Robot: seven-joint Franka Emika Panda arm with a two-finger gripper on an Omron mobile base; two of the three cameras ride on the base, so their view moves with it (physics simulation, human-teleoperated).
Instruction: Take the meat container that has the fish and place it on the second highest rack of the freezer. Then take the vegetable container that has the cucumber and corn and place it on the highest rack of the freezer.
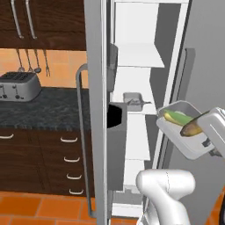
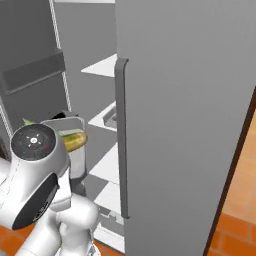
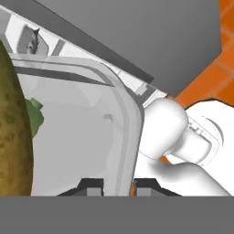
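Veg tray (image 1: 186, 145): stiff, light, loose cucumber (image 1: 176, 116) and corn (image 1: 193, 127) may roll. Held tilted outside freezer (image 1: 132, 52); gripper (image 3: 118, 185) fingers apparently pinch its rim, best hold.

We see a grey freezer (image 1: 96, 110) with a white interior and flat white shelves (image 1: 139, 56). The vegetable container (image 1: 186, 147) is pale grey-white; in it lie a green-husked corn cob and a cucumber that reads yellow-brown, mottled olive-gold in the hand view (image 3: 13, 137). A light grey meat container (image 1: 132, 101) on a shelf holds a dark grey fish (image 3: 31, 41). The arm (image 1: 165, 193) is white, with a dark joint cap (image 2: 32, 141). The counter (image 1: 41, 107) is speckled black, the cabinets (image 1: 44, 154) dark brown with silver handles, the toaster (image 1: 18, 85) silvery grey. The floor tiles (image 1: 39, 206) are orange with paler grout lines, and the wall (image 1: 57, 61) is a lighter orange.
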